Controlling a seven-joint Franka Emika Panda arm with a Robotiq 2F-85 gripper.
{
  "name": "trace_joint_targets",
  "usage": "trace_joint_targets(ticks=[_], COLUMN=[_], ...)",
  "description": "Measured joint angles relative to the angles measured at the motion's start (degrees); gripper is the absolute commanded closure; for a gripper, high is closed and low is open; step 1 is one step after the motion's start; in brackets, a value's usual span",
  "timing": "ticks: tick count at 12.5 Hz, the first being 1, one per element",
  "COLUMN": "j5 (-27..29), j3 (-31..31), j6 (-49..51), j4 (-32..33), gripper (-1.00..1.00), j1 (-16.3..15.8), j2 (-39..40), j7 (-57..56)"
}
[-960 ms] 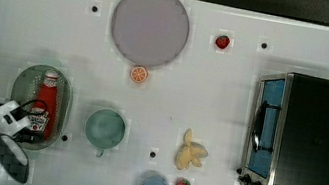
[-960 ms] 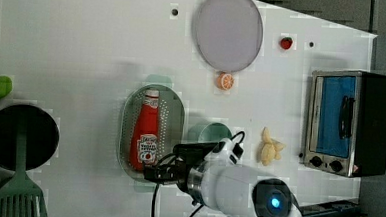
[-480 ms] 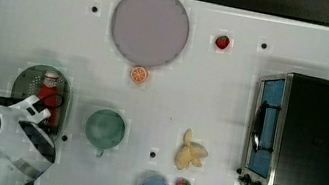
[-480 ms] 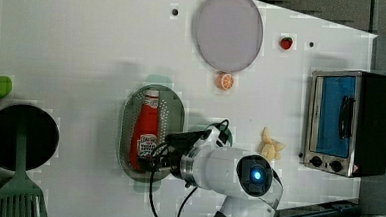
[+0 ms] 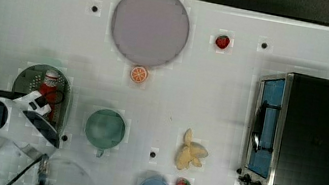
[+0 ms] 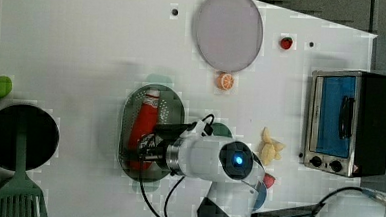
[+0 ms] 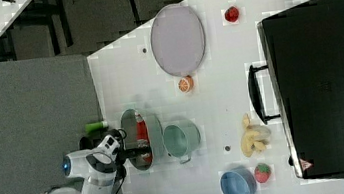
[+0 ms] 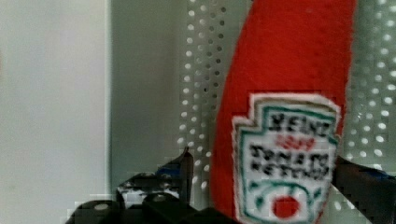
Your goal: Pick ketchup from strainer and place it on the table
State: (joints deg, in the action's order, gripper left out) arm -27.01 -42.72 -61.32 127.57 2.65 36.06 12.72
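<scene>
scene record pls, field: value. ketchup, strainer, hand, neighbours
ketchup: bottle lying flat in the strainer, not lifted
hand: open, one finger on each side of the bottle's label end; contact not clear
cup: green, on the table beside the strainer, on the top view's right
plate: grey, above the cup in the top view
orange slice: by the plate's rim
task state: pick not yet done

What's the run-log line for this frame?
phase: reach | gripper: open, jaws either side of ketchup | ketchup: lying in strainer, not lifted | table: placement pending
</scene>
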Motion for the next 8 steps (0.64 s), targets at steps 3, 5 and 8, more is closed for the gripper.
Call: trace_joint_targets(ticks=[3, 5, 8], j5=[-2.25, -2.84, -2.62], j3=[2.6, 3.13, 2.63], j6=[-0.39, 0.45, 0.34], j4=[-1.23, -1.12, -1.23], gripper=[-0.68, -0.21, -0.19], j1=[-0.95, -1.04, -1.45], j2=[2.27, 2.24, 1.45], j7=[1.76, 2.09, 2.5])
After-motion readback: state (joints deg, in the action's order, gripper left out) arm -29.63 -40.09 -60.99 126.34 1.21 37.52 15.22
